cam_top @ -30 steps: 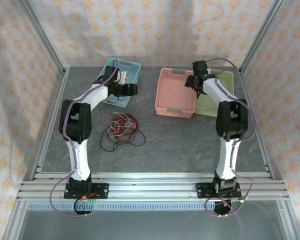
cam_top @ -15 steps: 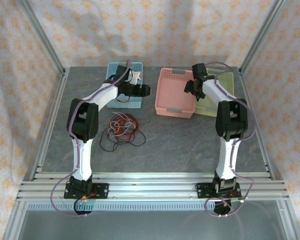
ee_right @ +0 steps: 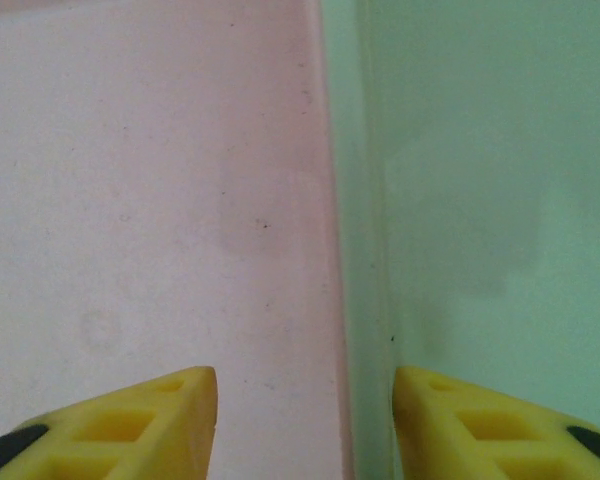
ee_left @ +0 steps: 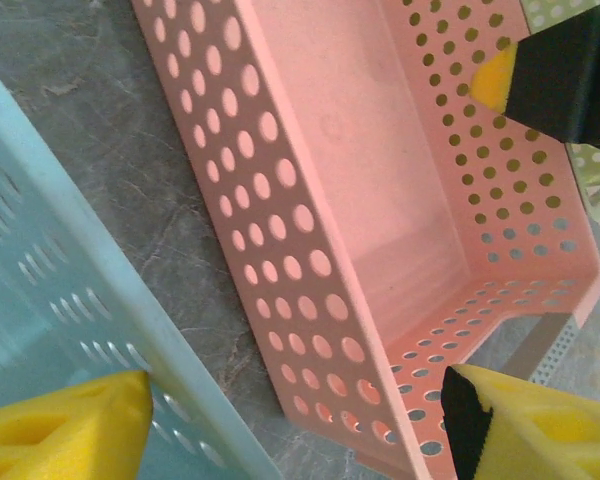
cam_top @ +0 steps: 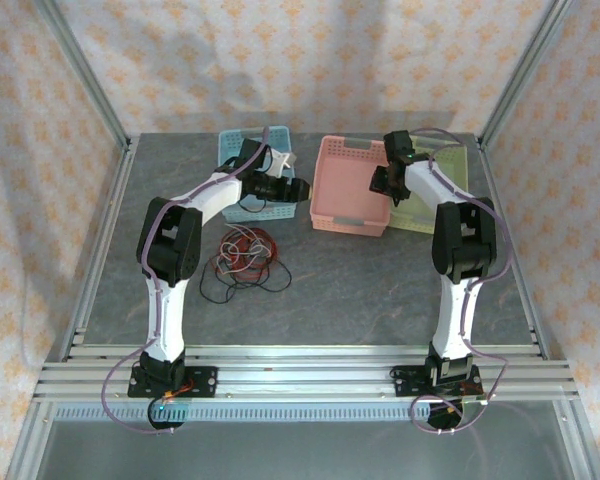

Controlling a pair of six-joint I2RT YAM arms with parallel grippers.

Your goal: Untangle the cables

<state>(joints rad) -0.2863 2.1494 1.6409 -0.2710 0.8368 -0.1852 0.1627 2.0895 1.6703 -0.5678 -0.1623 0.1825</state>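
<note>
The cables [cam_top: 245,254] lie in a tangled heap of red, dark and whitish strands on the grey table, in front of the blue basket [cam_top: 267,135]. Neither gripper touches them. My left gripper [cam_top: 301,188] hovers between the blue basket and the pink basket [cam_top: 348,218], well behind the heap. In the left wrist view the left gripper [ee_left: 295,430] is open and holds nothing. My right gripper [cam_top: 379,179] is at the pink basket's right side. In the right wrist view the right gripper [ee_right: 305,420] has its jaws apart, astride the seam between pink [ee_right: 130,200] and green [ee_right: 480,200] plastic.
The pink basket's perforated wall [ee_left: 300,260] and the blue basket's wall [ee_left: 70,300] flank a narrow strip of table. A green basket [cam_top: 450,156] stands against the pink one. Aluminium frame rails border the table. Open tabletop lies in front of the baskets.
My left arm has swung right, from over the blue basket to the gap beside the pink one. The right gripper has dropped slightly at the pink basket's edge and its jaws have narrowed.
</note>
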